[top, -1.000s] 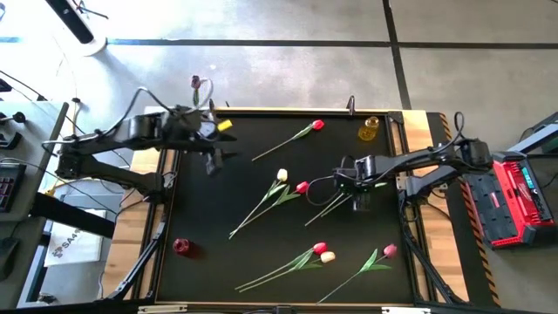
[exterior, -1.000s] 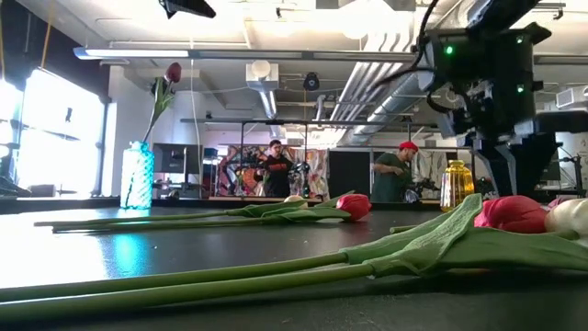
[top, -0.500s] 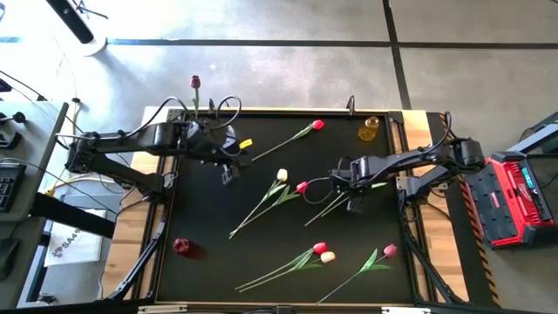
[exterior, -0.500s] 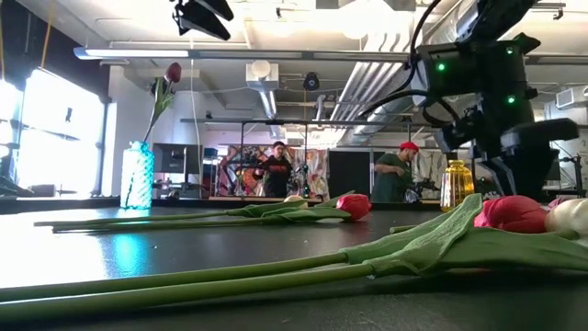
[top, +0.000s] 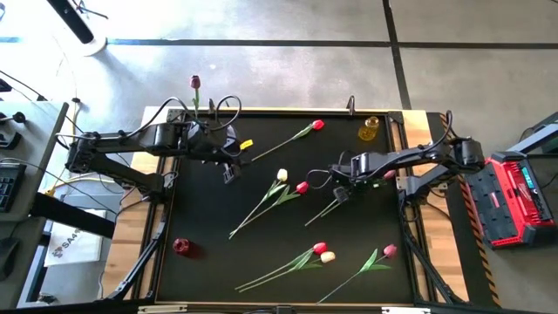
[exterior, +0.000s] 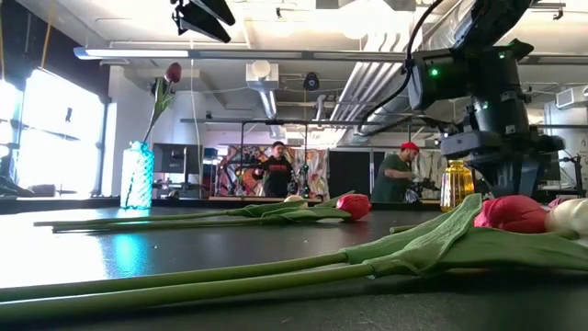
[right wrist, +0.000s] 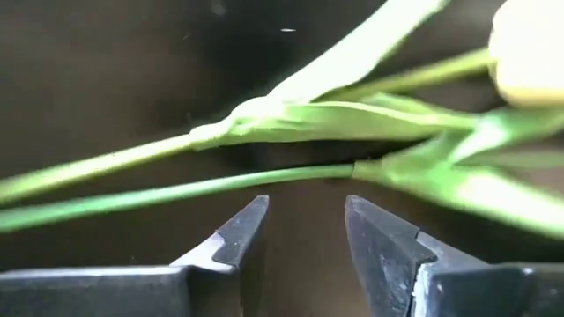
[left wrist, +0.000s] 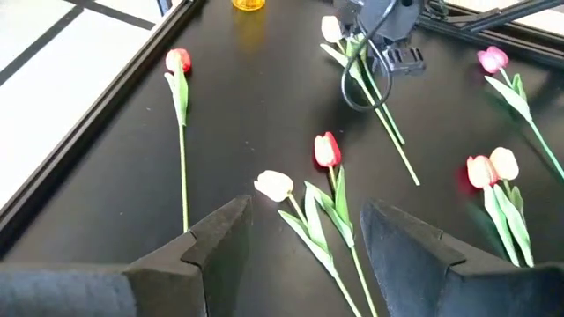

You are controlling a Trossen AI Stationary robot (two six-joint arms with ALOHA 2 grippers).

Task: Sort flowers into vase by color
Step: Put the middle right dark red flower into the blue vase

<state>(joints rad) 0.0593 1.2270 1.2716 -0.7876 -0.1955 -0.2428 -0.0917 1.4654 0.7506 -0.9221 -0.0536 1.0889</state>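
The right gripper is open, low over two green stems. The left gripper is open at 10 o'clock on the surface. "SA4" can be read on the white box at the left.

Looking straight down from overhead: whole black tabletop in frame, both arms entering from its side edges, grey floor around it.

Set level with the tabletop surface at one edge, facing across into the room beyond; nearest tulip stems large in the foreground, two people far behind.

Mounted on the left wrist, angled down and forward past its own left gripper, taking in the middle of the tabletop and the right arm's gripper at a distance; same scattered flowers as overhead.

Mounted on the right wrist, very close to the surface, facing two green stems just beyond the right gripper.
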